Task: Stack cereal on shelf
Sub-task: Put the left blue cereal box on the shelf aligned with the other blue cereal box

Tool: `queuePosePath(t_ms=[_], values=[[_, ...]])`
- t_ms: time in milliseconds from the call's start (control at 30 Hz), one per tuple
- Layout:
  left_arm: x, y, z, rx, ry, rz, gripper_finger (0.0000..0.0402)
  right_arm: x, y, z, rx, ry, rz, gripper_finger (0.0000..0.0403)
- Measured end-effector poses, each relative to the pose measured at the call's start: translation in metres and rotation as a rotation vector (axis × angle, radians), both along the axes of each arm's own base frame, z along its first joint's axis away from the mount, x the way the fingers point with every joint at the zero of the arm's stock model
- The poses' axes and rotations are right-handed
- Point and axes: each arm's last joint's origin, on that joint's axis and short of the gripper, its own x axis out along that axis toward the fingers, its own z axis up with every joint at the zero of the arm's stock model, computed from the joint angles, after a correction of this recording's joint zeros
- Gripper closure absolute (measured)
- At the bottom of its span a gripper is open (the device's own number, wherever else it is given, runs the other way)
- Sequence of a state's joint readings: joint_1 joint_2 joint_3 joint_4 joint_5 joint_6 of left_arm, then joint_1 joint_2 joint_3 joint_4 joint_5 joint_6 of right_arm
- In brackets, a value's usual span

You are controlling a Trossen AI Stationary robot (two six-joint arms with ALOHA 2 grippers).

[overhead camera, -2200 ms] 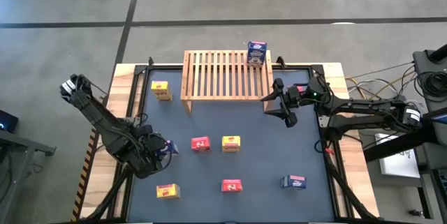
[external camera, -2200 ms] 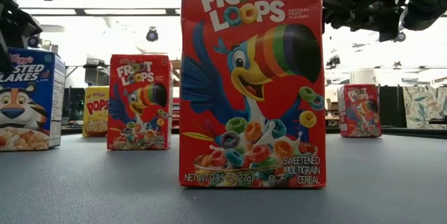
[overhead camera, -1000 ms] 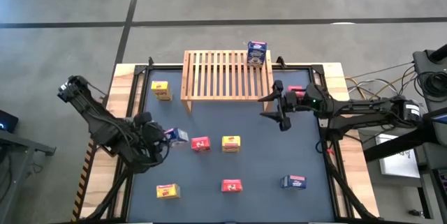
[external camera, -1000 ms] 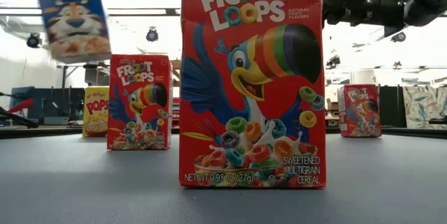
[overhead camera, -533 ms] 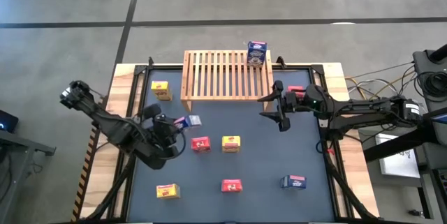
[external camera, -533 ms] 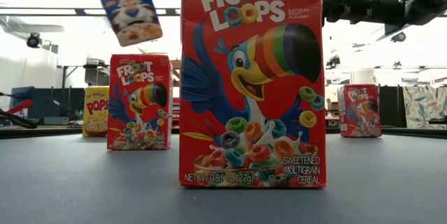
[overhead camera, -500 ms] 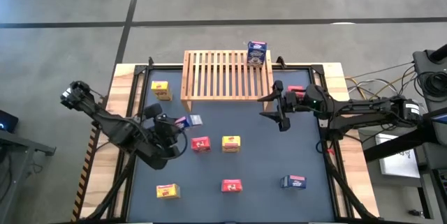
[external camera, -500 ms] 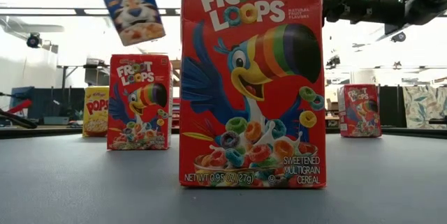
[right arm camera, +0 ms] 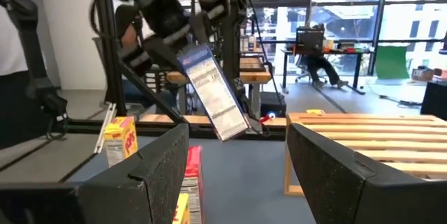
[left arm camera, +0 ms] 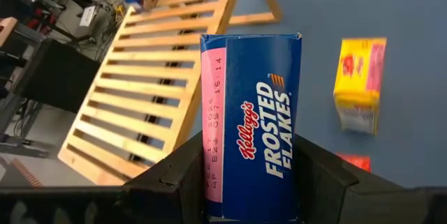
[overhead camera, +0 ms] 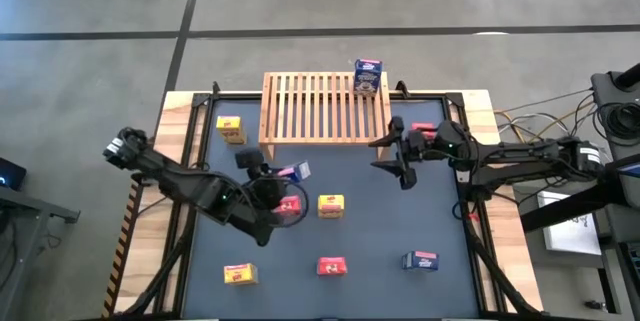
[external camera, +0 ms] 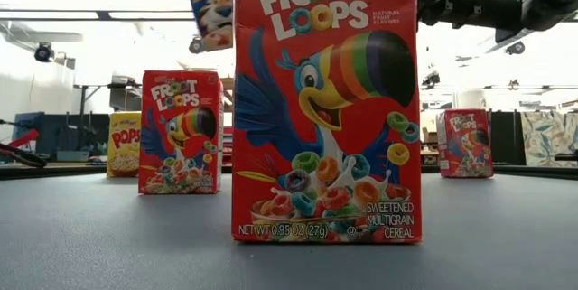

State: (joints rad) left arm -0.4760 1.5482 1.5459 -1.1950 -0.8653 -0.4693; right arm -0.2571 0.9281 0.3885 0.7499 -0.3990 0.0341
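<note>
- Left gripper point(overhead camera: 283, 178): since the frame half a second back it has travelled right and slightly up the high view, from left of centre to just below the rack's lower left corner. The blue box point(overhead camera: 297, 172) went with it.
- In the low view that box point(external camera: 212, 3) has shifted from the upper left toward top centre, now partly hidden behind the big red box point(external camera: 327, 105) in the foreground.
- Left jaws: clenched on the blue Frosted Flakes box, one dark finger against each side, as seen in the left wrist view point(left arm camera: 253, 125). Box is off the table, held in the air.
- Box relative to the shelf point(overhead camera: 318, 107): close to its near edge, not on the slats.
- Right gripper point(overhead camera: 401, 160): unchanged in place, middle right of the high view, just right of the shelf. Fingers parted, nothing between them; right wrist view shows open space between the two fingers.
- Second blue box point(overhead camera: 368, 76) stands on the shelf's upper right corner.
- On the mat: yellow box point(overhead camera: 231, 129) at upper left; red box at centre, directly below the left gripper, and yellow box clear to its right; yellow box point(overhead camera: 239, 274), red box point(overhead camera: 332, 266) and a third blue box point(overhead camera: 421, 260) along the lower row.
- Another red box point(overhead camera: 424, 129) lies at the right edge, behind the right arm.
</note>
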Motion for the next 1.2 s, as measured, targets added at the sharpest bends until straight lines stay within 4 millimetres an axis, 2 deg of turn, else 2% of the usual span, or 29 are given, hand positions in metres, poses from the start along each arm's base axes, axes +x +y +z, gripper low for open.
queuePosePath(t_ms=[233, 467, 700, 833, 1067, 1200], values=[[0.019, 0.001, 0.015, -0.036, -0.040, 0.014, 0.0246, 0.009, 0.007, -0.008, -0.037, 0.022, 0.036, 0.0170], [0.036, -0.002, 0.017, -0.138, -0.106, -0.004, 0.0246, 0.017, 0.006, -0.010, -0.020, 0.002, 0.038, 0.0170], [0.041, -0.003, 0.018, -0.185, -0.145, -0.026, 0.0246, 0.030, 0.008, -0.011, 0.017, 0.033, 0.062, 0.0170], [0.047, -0.001, 0.020, -0.267, -0.166, -0.054, 0.0246, 0.044, 0.015, -0.015, -0.018, 0.057, 0.095, 0.0170], [0.049, 0.005, 0.020, -0.274, -0.168, -0.042, 0.0246, 0.067, 0.023, -0.019, -0.048, 0.090, 0.135, 0.0169], [0.050, 0.006, 0.019, -0.278, -0.164, -0.040, 0.0246, 0.071, 0.024, -0.023, -0.046, 0.106, 0.140, 0.0148]])
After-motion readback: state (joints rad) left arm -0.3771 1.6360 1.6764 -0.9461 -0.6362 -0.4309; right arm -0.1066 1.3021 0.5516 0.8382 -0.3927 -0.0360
